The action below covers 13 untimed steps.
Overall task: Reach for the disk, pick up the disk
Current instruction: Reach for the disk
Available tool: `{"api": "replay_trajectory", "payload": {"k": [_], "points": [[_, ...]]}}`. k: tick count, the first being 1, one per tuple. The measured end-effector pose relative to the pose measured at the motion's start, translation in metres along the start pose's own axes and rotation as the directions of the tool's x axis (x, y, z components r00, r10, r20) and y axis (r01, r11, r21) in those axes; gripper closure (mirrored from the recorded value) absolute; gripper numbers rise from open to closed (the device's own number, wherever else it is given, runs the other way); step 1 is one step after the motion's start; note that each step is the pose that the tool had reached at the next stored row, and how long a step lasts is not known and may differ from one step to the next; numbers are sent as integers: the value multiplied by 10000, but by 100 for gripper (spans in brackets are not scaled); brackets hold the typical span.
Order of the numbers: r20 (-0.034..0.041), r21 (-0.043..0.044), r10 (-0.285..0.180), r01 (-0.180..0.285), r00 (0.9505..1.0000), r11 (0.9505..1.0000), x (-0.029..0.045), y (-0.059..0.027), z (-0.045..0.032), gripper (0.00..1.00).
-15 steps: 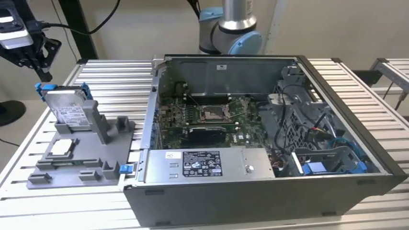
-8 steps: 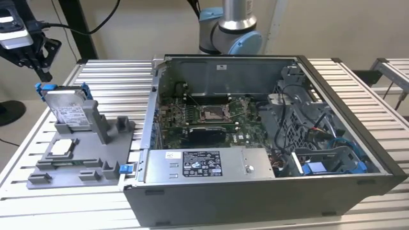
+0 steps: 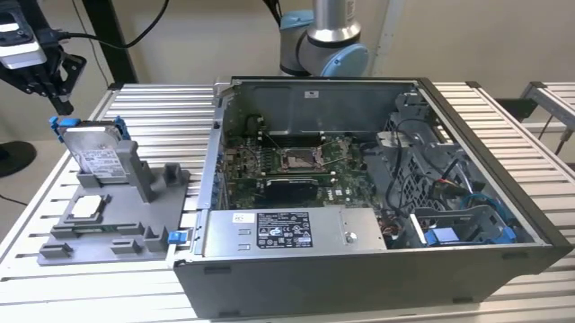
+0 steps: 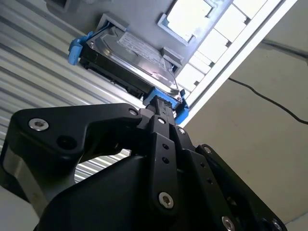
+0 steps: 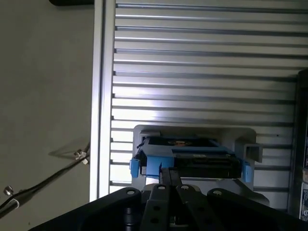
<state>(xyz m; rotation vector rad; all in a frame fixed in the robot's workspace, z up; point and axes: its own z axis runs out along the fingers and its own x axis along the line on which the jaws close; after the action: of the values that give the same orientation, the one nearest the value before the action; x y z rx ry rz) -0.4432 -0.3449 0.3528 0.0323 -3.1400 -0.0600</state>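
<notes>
Our gripper (image 3: 61, 102) hangs just above the disk (image 3: 97, 153), pinched closed on nothing. The disk stands on its edge in a grey holder (image 3: 134, 225) on the desk (image 3: 153, 101). We think it is hard, heavy and smooth, so its blue bracket (image 4: 74, 48) looks best to hold.

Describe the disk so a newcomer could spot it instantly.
On the exterior view's left, beside the open grey metal computer case, sits a grey plastic fixture. The disk stands propped in it: a silver-grey metal slab with white label and blue edge bracket, unlike the small flat white-silver chip lying nearby.
</notes>
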Motion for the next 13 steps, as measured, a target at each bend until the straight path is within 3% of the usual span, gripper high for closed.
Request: {"api": "replay_trajectory", "payload": {"k": [13], "points": [[-27, -1, -733, 733, 9973, 9973, 0, 0, 0, 100]]}}
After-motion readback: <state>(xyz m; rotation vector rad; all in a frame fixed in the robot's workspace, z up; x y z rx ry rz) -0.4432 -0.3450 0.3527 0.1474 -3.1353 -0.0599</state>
